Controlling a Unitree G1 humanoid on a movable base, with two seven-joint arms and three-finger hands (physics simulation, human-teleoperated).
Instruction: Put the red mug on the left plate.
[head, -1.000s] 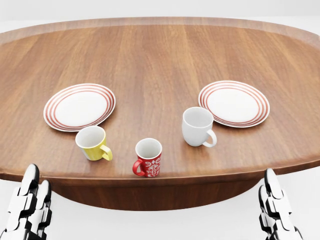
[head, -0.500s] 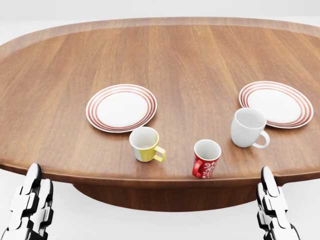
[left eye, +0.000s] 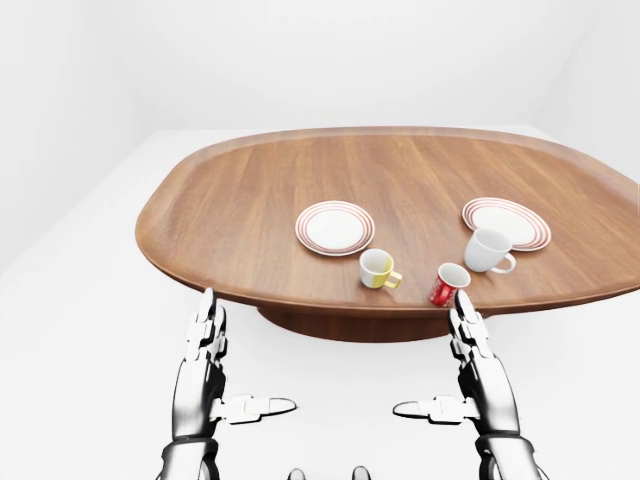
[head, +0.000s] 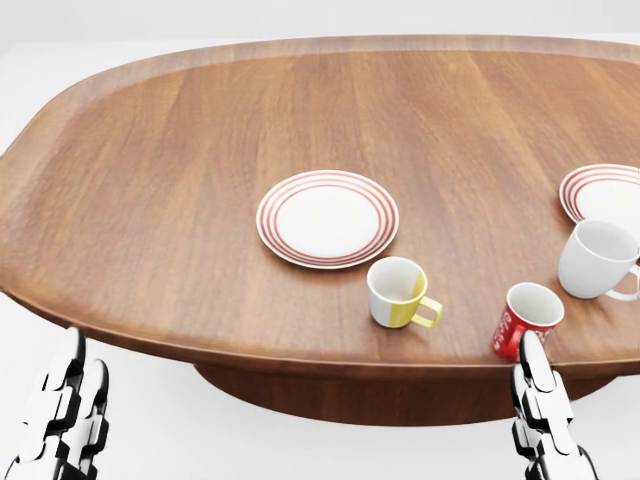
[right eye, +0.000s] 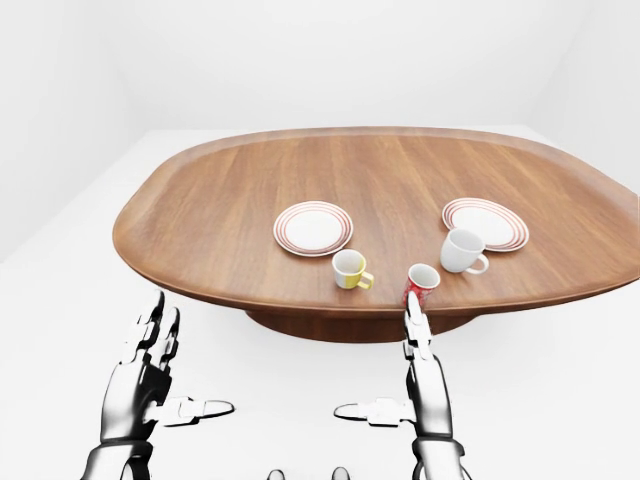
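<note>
- Whole head view shifts right across the last second: every item on the counter (head: 200, 150) slides rightward together while keeping its spacing, so this is the base moving to the robot's left, not the objects.
- Red mug (head: 527, 319) now sits low right in the head view, near the counter's near edge, upright, handle side toward lower left; it was near centre bottom a second ago.
- Left plate (head: 327, 218) has gone from the view's left to about centre; it is bare, nothing on it.
- Yellow mug (head: 400, 292) stands between the left plate and the red mug, just below the plate's rim.
- White mug (head: 598, 259) and right plate (head: 605, 192) are pushed to the right edge, the plate partly cut off.
- Right robot hand (left eye: 478, 365) is wide, fingers straight, thumb out, empty; its fingertips reach up just below the red mug, not touching as far as visible.
- Left robot hand (left eye: 203, 370) is likewise spread and empty, below the counter edge, well apart from the mugs.
- Judgement: no grasp begun; the shift lines the right robot hand up with the red mug, likely for a pick-up.
</note>
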